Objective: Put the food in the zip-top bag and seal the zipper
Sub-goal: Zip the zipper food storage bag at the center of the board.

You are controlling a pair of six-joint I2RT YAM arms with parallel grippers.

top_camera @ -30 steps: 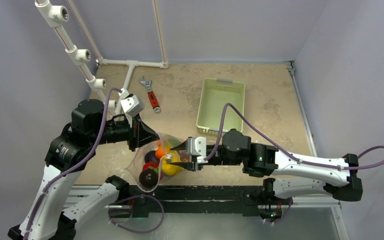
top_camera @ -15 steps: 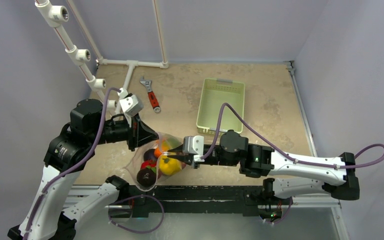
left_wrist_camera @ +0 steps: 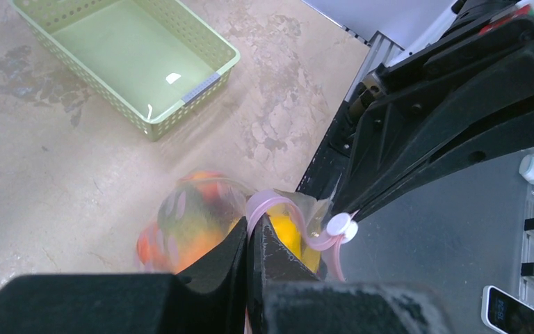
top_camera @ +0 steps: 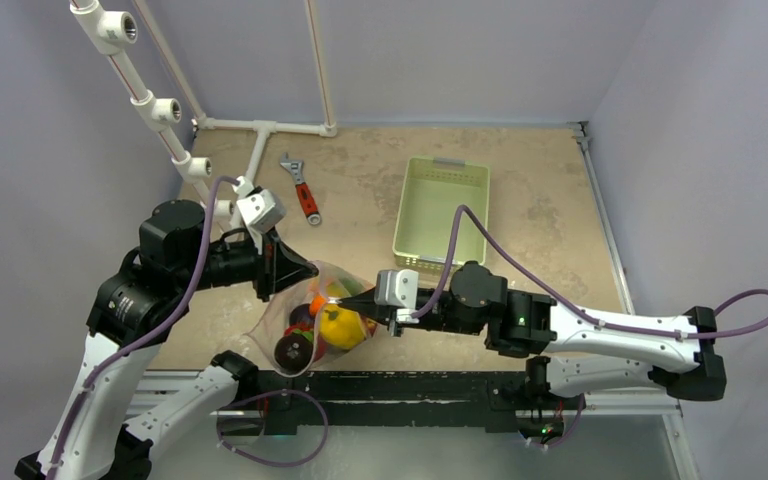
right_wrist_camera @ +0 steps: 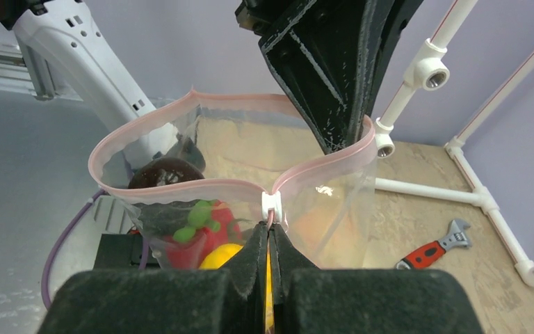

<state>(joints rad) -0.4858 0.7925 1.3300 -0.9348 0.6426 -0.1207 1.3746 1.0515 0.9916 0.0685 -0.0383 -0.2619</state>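
Two arms reach inward, meeting. Left tool (left_wrist_camera: 249, 233) and right tool (right_wrist_camera: 270, 233) both pinching zipper (right_wrist_camera: 181, 184); one zip-top bag (right_wrist_camera: 334, 209), four-plus food pieces (right_wrist_camera: 205, 236) inside.

Left arm (top_camera: 100, 372) and right arm (top_camera: 610, 330): white shells, black round joints, looping purple cables (top_camera: 760, 293), pale wrist cameras (top_camera: 396, 287), matte black tapered fingers (right_wrist_camera: 181, 299).

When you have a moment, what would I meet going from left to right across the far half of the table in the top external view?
Slanted white pipe with tee fittings → red-handled wrench → pale green mesh basket.
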